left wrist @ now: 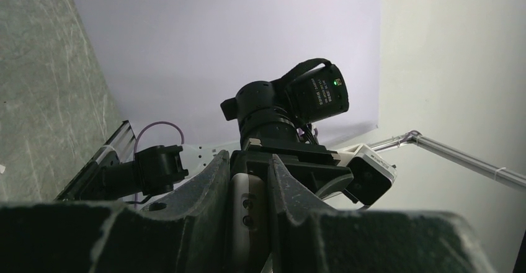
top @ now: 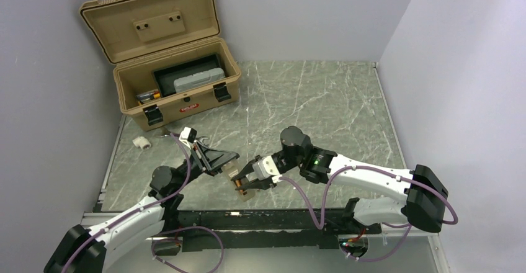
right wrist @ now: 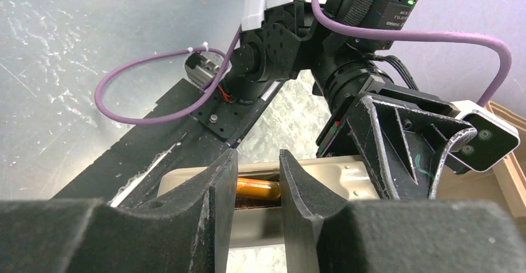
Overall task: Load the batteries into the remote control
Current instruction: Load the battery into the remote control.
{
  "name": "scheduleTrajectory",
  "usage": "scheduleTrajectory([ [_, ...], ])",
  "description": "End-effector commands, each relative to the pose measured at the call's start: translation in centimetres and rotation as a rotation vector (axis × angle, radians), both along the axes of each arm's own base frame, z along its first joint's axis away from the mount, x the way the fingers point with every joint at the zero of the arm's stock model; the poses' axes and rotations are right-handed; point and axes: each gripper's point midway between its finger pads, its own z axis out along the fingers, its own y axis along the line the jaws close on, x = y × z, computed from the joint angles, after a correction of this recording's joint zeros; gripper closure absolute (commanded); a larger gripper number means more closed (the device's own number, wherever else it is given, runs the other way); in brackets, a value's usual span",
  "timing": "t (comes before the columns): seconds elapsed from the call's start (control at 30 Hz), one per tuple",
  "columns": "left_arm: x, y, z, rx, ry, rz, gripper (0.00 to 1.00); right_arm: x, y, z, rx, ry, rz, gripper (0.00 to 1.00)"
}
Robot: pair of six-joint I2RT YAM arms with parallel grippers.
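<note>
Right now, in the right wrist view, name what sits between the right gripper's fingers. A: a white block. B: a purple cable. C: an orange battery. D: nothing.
C: an orange battery lies between the fingers of the right gripper, over the remote control held by the left gripper.

Count: one remote [right wrist: 319,180], one orange battery [right wrist: 257,190] seen, one tan toolbox [top: 186,107], one grey case [top: 198,80], one small white block [top: 142,141].

My left arm stretches inward, left gripper [top: 233,161] clamped narrow; my right arm bends leftward, right gripper [top: 240,187] clamped narrow, just beside.
</note>
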Motion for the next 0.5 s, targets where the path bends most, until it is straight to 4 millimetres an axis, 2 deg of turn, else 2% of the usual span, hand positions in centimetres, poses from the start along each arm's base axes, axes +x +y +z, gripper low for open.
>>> scheduleTrajectory([
  [0.0,-3.6,0.3,4.4,-0.083,-0.159,-0.120,1.00,2.1,0.1,0.8,0.024,-0.010,-0.087,0.66],
  [0.17,-2.6,-0.5,2.2,0.041,-0.126,-0.083,1.00,1.8,0.0,2.1,0.050,-0.015,-0.074,0.66],
  [0.47,-2.2,-0.6,0.9,0.059,-0.104,-0.073,1.00,0.7,-0.7,4.4,0.114,0.011,-0.042,0.66],
])
